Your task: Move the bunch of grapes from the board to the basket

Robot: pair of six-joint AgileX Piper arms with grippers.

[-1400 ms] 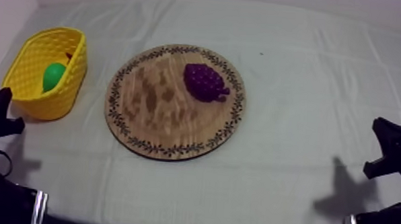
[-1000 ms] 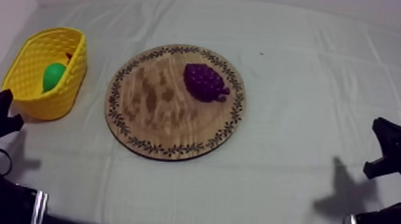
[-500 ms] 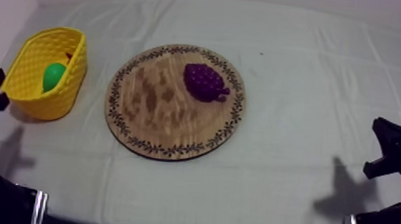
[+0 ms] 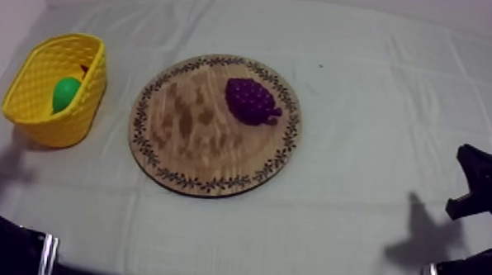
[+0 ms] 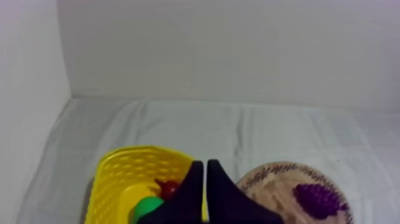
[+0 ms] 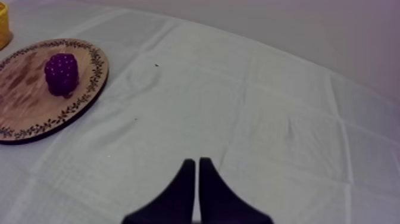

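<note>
Left gripper (image 5: 205, 164), clenched to a narrow wedge and grasping nothing, hangs raised at the far left. The right gripper (image 6: 196, 161), likewise clenched and empty, sits low at the near right.

Step in hand, as judged: the left arm's approach to the fruit. The wooden board (image 4: 183, 143) lies at centre, with the yellow basket (image 4: 87, 95) to its left, near its rim but apart from it. The bunch of grapes (image 4: 252, 101) rests on the far right part of the board, untouched.

A sound approach would release the fingers before descent and bring them down on either side of the bunch's broad body rather than its narrow tip. The lift should be high enough to clear the basket wall. The basket already holds a pear (image 4: 65, 93) and a small red fruit (image 5: 168, 188), so the drop probably belongs over its far end, which appears free.

Pale, bare walls close the room at the far side and at the left. The surface (image 4: 368, 90) carries a grey-white cloth marked by faint creases.
</note>
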